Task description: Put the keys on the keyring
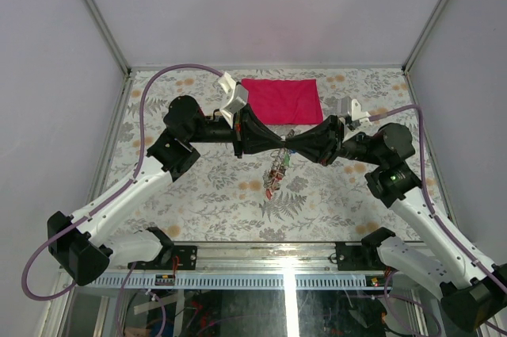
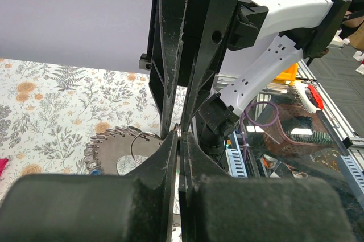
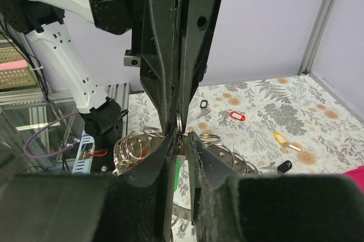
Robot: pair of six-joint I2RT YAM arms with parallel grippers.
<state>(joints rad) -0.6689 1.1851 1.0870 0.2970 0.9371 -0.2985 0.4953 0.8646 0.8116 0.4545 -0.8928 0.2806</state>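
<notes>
The keyring [image 3: 179, 121] hangs above mid-table, its rim pinched in the clenched left gripper [image 2: 178, 138]. The right gripper [image 3: 182, 139] meets it with jaws narrowly apart, and I cannot tell whether it grips. Some keys [image 1: 276, 172] seem already threaded and dangle beneath. A red-tagged key [image 3: 237, 116] and a yellow-tagged key [image 3: 278, 137] lie loose on the table [image 3: 318, 111], so the job looks partly done.

The desk [image 1: 198, 186] is pale, with grey leaves and orange flowers all over it. The cloth [image 1: 281, 101] is red. The left claw [image 1: 283, 146] and the right claw [image 1: 292, 144] are black. The cables [image 1: 142, 127] are purple. The keyring [image 3: 179, 121] is shiny grey. There is a red tag [image 3: 237, 116], a yellow tag [image 3: 278, 136] and a black tag [image 3: 284, 166].
</notes>
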